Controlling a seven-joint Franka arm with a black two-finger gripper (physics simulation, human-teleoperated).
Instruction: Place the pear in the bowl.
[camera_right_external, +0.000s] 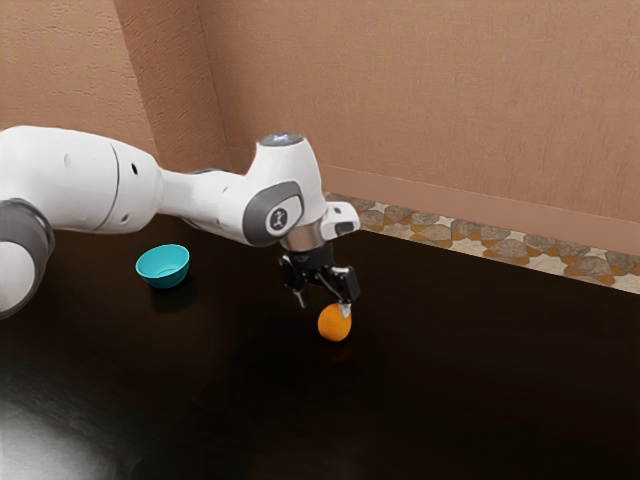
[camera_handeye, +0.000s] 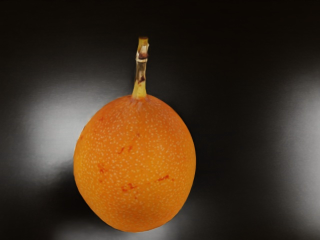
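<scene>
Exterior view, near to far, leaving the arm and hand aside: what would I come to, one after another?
Orange fruit → bowl → tiled floor → wall.

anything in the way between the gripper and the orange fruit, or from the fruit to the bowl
Nothing visible stands in either gap. The open gripper is right at the orange fruit, with no other object between them, and I see none standing between the fruit and the teal bowl.
</scene>
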